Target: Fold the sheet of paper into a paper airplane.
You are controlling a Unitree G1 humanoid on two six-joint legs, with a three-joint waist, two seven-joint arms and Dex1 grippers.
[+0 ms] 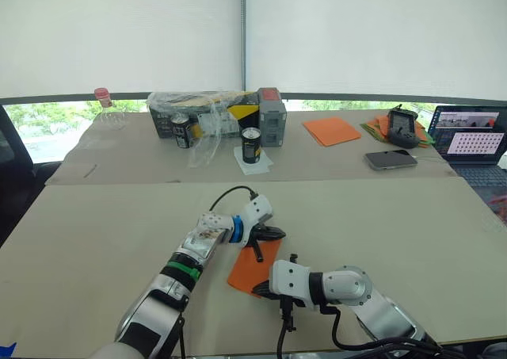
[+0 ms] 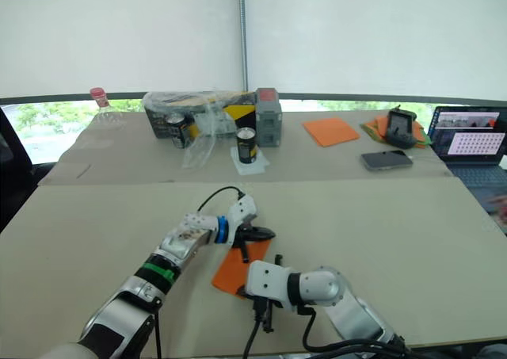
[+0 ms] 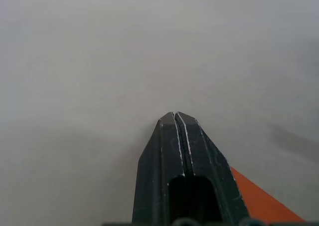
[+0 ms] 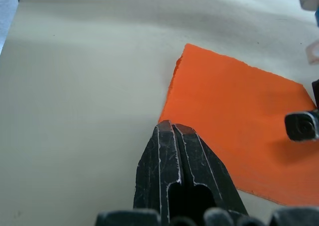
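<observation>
Orange sheet of paper (image 1: 252, 267) lies flat between 2 clenched claws: left gripper (image 1: 272, 233) at its far edge, right gripper (image 4: 172, 127) at its near edge.

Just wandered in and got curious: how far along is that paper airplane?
Early days. The sheet of paper lies on the table, apparently folded once at most. Both closed pincers, left pincer and right pincer, press on it. No pointed nose or wings yet; most folds remain.

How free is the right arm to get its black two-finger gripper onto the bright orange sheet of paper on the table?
Probably free. The right gripper, fingers shut, already sits at the edge of the bright orange sheet of paper, with nothing between them. The left gripper, also shut, rests at the sheet's far side.
</observation>
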